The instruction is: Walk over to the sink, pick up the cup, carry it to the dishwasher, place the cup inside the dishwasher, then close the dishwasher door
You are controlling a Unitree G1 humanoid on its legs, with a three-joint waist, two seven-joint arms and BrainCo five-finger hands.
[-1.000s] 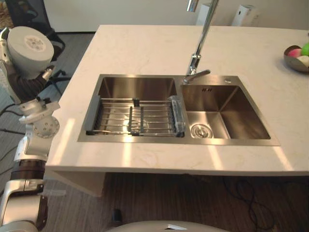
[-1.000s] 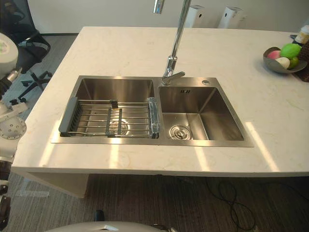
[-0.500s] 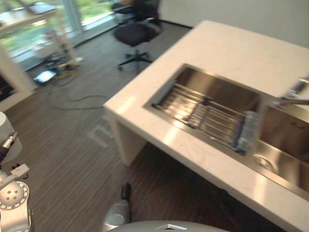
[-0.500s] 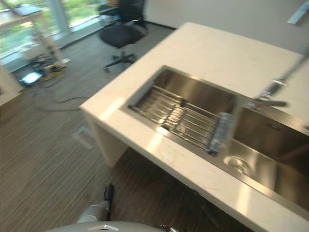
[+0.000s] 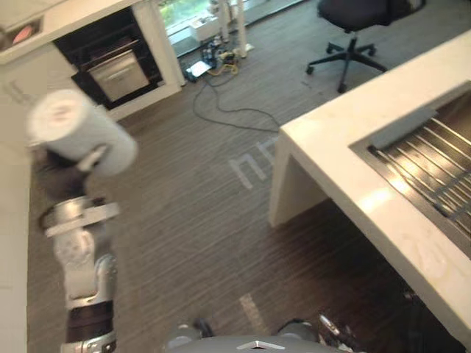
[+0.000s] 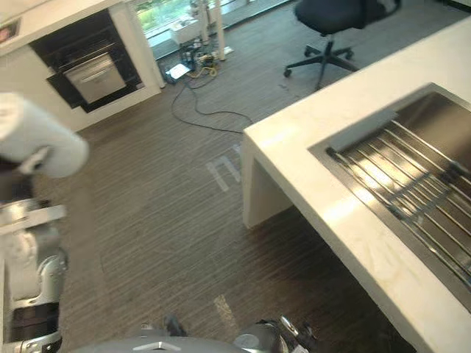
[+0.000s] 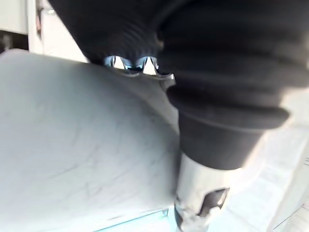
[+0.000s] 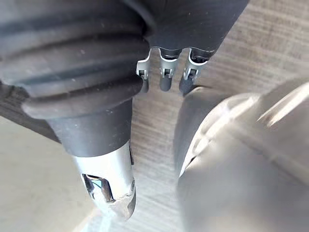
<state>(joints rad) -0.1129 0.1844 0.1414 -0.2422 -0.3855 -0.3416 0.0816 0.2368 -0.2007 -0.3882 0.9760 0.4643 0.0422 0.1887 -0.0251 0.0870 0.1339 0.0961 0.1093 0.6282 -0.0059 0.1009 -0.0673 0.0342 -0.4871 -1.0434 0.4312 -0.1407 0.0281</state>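
A white cup (image 5: pixel 79 134) sits high at the left, gripped in my left hand (image 5: pixel 65 175), whose dark cover shows just beneath it. In the left wrist view the cup's pale wall (image 7: pixel 82 145) is right up against the hand, with the fingers (image 7: pixel 130 63) curled over it and the thumb (image 7: pixel 199 191) pressed alongside. My right hand (image 8: pixel 164 72) hangs over the wood-grain floor, fingers relaxed and holding nothing. A dark built-in appliance with a silver front (image 5: pixel 114 66) stands in the white cabinets at the far left.
The white counter (image 5: pixel 346 162) juts in from the right, with the steel sink and its wire rack (image 5: pixel 434 158) at its edge. An office chair (image 5: pixel 360 18) stands beyond it. Cables and a device (image 5: pixel 213 70) lie on the floor near the windows.
The camera has swung to the left: the sink slid to the right edge and the floor, the chair and the dark appliance came into view. The cup stays in my left hand.
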